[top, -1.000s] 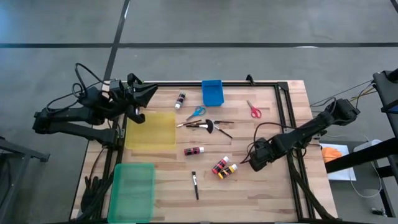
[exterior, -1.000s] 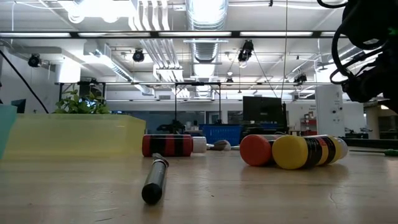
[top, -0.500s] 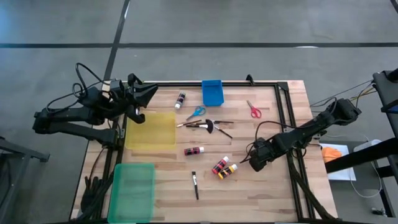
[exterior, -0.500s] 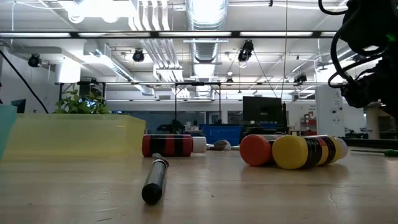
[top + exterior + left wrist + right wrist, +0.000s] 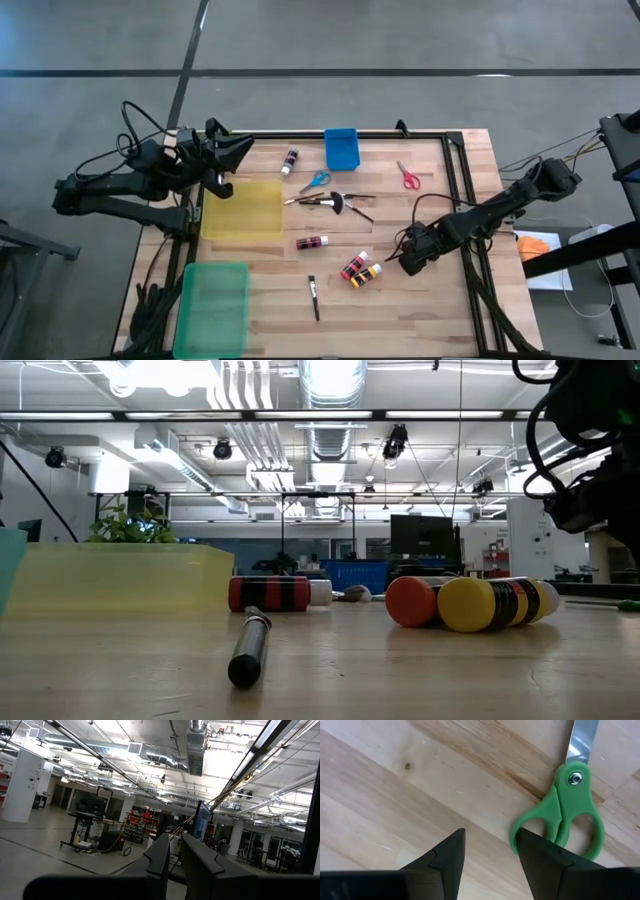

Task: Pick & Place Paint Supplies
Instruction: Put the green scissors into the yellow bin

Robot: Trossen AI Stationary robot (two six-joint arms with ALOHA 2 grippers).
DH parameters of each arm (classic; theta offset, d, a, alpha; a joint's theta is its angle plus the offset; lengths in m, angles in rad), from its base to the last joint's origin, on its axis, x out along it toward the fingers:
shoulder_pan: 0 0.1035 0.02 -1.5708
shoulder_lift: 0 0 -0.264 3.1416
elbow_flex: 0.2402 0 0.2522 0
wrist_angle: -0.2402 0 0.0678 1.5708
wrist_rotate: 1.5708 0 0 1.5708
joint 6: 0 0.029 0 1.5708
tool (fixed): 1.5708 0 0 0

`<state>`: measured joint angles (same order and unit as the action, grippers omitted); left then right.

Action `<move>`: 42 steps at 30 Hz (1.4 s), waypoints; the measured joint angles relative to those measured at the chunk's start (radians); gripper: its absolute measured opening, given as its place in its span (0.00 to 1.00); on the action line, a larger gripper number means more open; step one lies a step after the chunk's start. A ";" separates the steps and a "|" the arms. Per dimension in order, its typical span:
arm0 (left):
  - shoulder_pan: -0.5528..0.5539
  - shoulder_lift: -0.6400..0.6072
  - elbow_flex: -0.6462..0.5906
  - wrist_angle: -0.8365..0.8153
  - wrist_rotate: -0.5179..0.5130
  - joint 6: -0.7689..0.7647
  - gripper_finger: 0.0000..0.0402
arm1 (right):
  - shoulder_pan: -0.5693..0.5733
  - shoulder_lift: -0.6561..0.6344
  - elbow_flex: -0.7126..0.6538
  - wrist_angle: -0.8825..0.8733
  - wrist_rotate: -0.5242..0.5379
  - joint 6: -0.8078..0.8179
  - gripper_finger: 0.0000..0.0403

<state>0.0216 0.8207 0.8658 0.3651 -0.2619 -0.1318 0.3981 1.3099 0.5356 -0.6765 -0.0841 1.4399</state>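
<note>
The wooden counter (image 5: 420, 300) carries a yellow bin (image 5: 243, 208) and a green bin (image 5: 212, 308) on its left side and a smaller blue bin (image 5: 341, 148) at the far edge, with the paint supplies scattered between them. The left arm waits above the counter's far left corner, its claw (image 5: 172, 857) raised toward the room and clenched nearly shut on nothing. The right claw (image 5: 490, 852) hangs low over the counter's right side, released, with its fingers spread. The right wrist view shows green scissors (image 5: 567, 812) flat on the wood with one finger at the near handle's loop, only that loop's rim between the two. Those scissors look like the pick in hand. To do it well, the claw should shift sideways until the handles or the pivot sit between the fingers, then drop until the tips nearly touch the wood before closing, since the scissors lie thin and flat and could slide away. Elsewhere lie blue scissors (image 5: 315, 181), red scissors (image 5: 407, 176), a cluster of brushes (image 5: 335, 201), a lone brush (image 5: 313, 296) and several paint bottles (image 5: 360, 268) near the middle, all outside the bins.
</note>
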 joint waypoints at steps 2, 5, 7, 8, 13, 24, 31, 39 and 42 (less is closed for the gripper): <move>0.000 0.000 0.000 0.001 0.000 0.000 0.15 | 0.000 0.003 -0.007 0.001 -0.001 0.005 0.39; 0.000 0.000 0.000 0.001 0.000 -0.003 0.15 | 0.000 0.003 -0.018 -0.001 -0.002 0.022 0.33; 0.000 0.000 0.000 0.001 0.000 -0.006 0.15 | 0.000 0.003 -0.023 -0.002 -0.004 0.024 0.28; 0.000 0.000 0.000 0.001 0.000 -0.006 0.15 | 0.000 0.003 -0.025 -0.004 -0.006 0.024 0.26; 0.000 0.000 0.000 0.001 0.000 -0.006 0.15 | 0.000 0.003 -0.029 -0.020 -0.008 0.027 0.14; 0.000 0.000 0.000 0.000 0.000 -0.006 0.15 | 0.002 -0.017 -0.006 -0.054 0.016 0.023 0.03; 0.000 0.000 0.000 -0.022 0.000 -0.004 0.15 | 0.004 -0.034 0.065 -0.076 0.058 0.014 0.03; 0.000 -0.001 0.000 -0.058 0.001 -0.003 0.15 | 0.001 -0.038 0.172 -0.095 0.124 -0.032 0.03; 0.000 -0.001 0.000 -0.097 0.001 -0.004 0.15 | -0.007 -0.038 0.224 -0.096 0.156 -0.056 0.03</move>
<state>0.0216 0.8200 0.8654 0.2685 -0.2611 -0.1356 0.3911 1.2716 0.7599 -0.7724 0.0717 1.3839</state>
